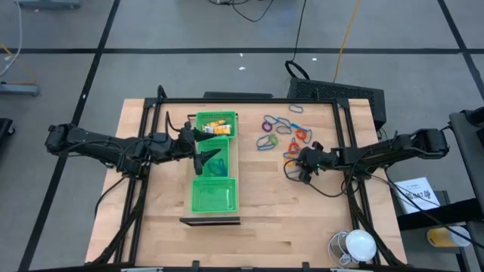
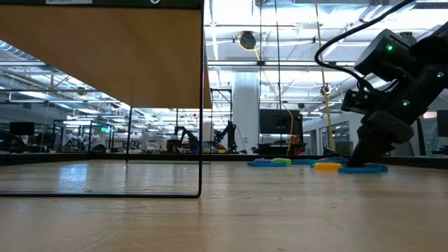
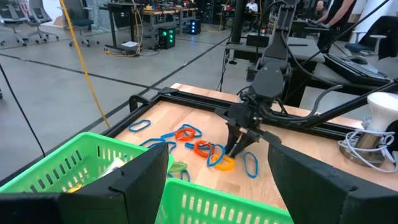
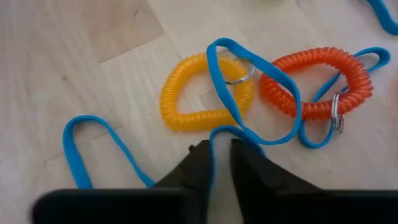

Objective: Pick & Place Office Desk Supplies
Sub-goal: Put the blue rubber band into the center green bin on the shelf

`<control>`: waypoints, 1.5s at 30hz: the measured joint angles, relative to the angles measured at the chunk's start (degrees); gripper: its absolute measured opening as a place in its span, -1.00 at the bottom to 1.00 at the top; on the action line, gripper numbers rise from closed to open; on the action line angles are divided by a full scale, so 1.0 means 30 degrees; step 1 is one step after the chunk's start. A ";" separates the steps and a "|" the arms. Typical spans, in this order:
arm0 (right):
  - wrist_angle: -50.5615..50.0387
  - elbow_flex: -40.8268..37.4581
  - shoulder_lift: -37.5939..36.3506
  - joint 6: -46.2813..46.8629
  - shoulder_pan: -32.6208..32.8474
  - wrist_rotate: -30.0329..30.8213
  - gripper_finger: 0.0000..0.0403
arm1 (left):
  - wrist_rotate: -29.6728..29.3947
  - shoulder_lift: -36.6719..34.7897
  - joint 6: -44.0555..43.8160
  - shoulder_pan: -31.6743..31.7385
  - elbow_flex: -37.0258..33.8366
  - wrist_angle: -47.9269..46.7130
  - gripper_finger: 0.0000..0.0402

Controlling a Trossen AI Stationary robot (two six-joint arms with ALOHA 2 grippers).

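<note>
A long green tray [image 1: 214, 193] stands in the middle of the table, with small yellow pieces [image 1: 217, 126] in its far compartment. Thin coloured loops [image 1: 280, 130] lie scattered on the wood to its right. My right gripper [image 4: 221, 155] is down at the near edge of that scatter, closing on a blue loop [image 4: 249, 93]. That loop lies over a yellow coil [image 4: 199, 93] and beside an orange-red coil [image 4: 317, 81]. My left gripper [image 3: 217, 186] hovers open above the tray [image 3: 81, 162], touching nothing. My right gripper is about to pinch one strand of the blue loop [image 4: 214, 135] between its two fingertips. The fingers slant down at it from the table's right side. The rest of the loop lies slack on the table, partly across the yellow coil.
More loops in purple, green and blue lie toward the table's far edge [image 1: 291, 109]. A black frame [image 1: 344, 106] edges the table. A white lamp-like thing [image 1: 355, 245] sits at the near right corner. Bare wood lies near the front edge [image 1: 287, 227].
</note>
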 joint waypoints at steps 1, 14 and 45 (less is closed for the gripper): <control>-0.0005 -0.0003 0.0007 0.0000 -0.0002 0.0027 -0.86 | 0.0000 0.0000 0.0000 0.0000 0.0000 0.0000 0.40; 0.2764 0.0211 -0.3568 -0.2760 -0.0029 -0.0538 -1.00 | 0.0005 0.0000 -0.0435 0.0051 0.0000 0.0836 0.40; 2.0378 0.3835 0.0138 -0.9679 -0.0177 -0.6809 -1.00 | 0.6987 1.2160 0.2984 0.1996 0.8418 0.5122 0.40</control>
